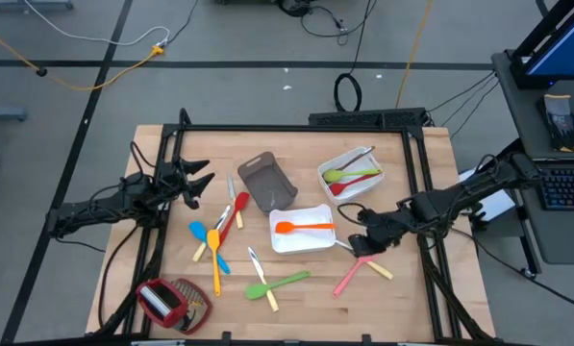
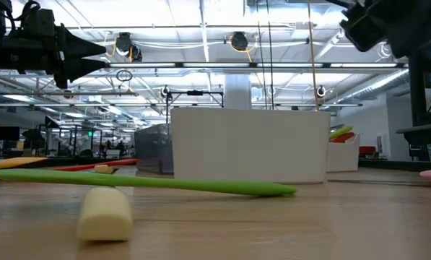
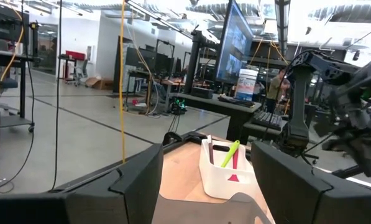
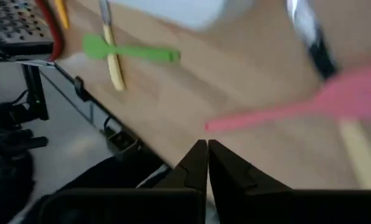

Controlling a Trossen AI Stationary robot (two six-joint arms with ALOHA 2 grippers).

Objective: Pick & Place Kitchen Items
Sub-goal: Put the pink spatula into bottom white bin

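My right gripper (image 4: 207,163) has its jaws pressed together on nothing, above the pink spatula (image 1: 349,277) lying with its head across a pale-handled knife (image 1: 378,269). To pick it well, I'd reopen, drop straddling the handle, then close. That arm reaches in from the right edge, bent low. My left gripper (image 1: 202,180) waits spread open near the grey tray (image 1: 267,183).

- I can read no lettering, number, brand or sign anywhere I look.
- The bright blue monitor (image 1: 563,38) to my right shows only colour.
- The white tub with a blue band (image 3: 248,83) on the far desk bears nothing legible.
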